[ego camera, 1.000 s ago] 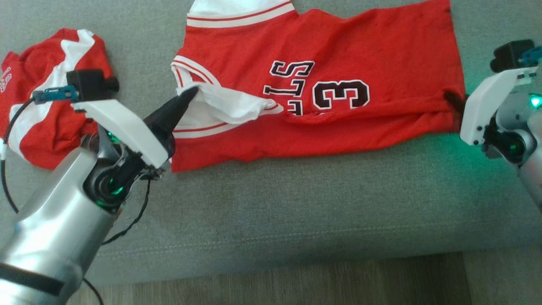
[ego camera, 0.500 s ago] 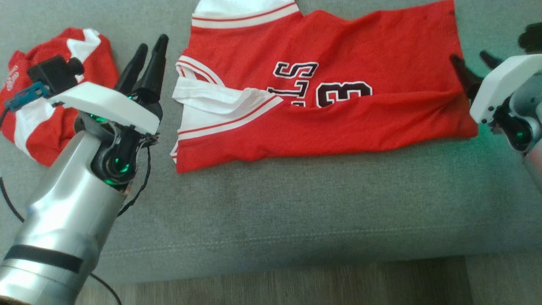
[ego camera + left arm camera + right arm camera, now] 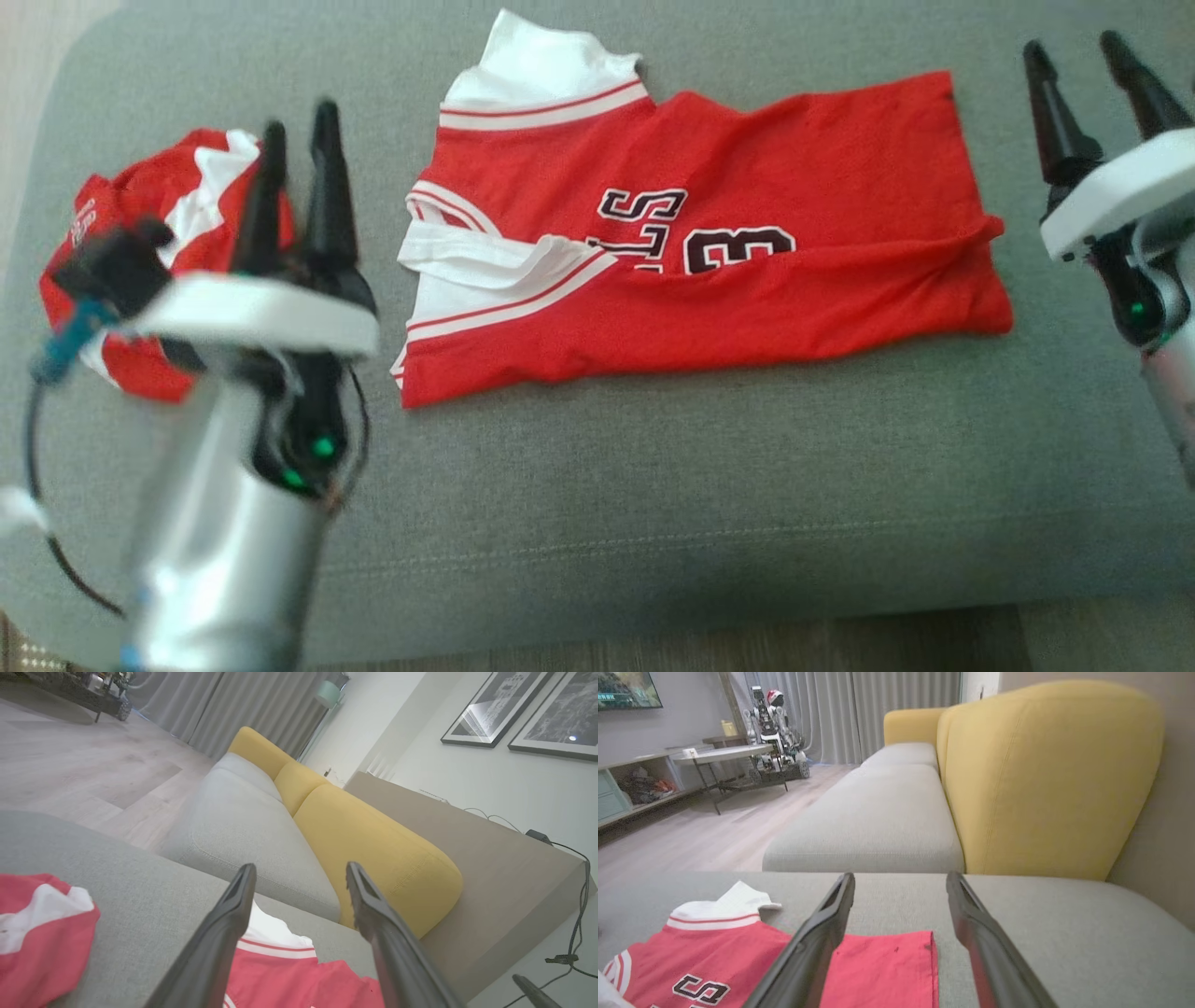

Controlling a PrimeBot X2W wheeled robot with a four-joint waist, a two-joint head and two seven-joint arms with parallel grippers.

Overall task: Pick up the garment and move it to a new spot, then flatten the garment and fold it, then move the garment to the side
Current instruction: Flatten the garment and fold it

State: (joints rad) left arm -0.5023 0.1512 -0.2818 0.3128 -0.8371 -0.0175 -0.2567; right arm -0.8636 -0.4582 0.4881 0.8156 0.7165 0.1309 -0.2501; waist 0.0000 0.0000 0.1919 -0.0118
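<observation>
Grey ottoman [image 3: 653, 485] carries 2 garments: the red jersey [image 3: 709, 252], w/ white trim & black-and-white lettering, lies spread across the middle, its near long edge folded up so the lettering is half hidden, white collar end toward the robot's left, plain hem to the right; a 2nd red-and-white garment [image 3: 140, 252] sits crumpled in a heap near the ottoman's left end, apart from the jersey w/ bare grey fabric btwn them. 2 claws in view, each w/ 2 long dark fingers. Left claw [image 3: 299, 117] hangs over the gap btwn heap & jersey, fingers pointing away from the robot, spread wide & gripping nothing; from the head cam its arm covers part of the heap. Right claw [image 3: 1072, 43] is off the jersey's hem side, near the ottoman's far right, also spread wide & empty, clear of the cloth. Beyond the ottoman: 1 sofa w/ light grey seat [image 3: 887, 826] & yellow back [image 3: 1041, 774], just past the ottoman's far edge; a brown ledge [image 3: 490, 858] behind the yellow back; 2 framed pics [image 3: 486, 711] on the wall above it; grey curtains [image 3: 859, 714]; 1 round table [image 3: 724, 753] & 1 wheeled machine [image 3: 777, 737] by the curtains, both well apart from the ottoman across the wood floor [image 3: 691, 849]
</observation>
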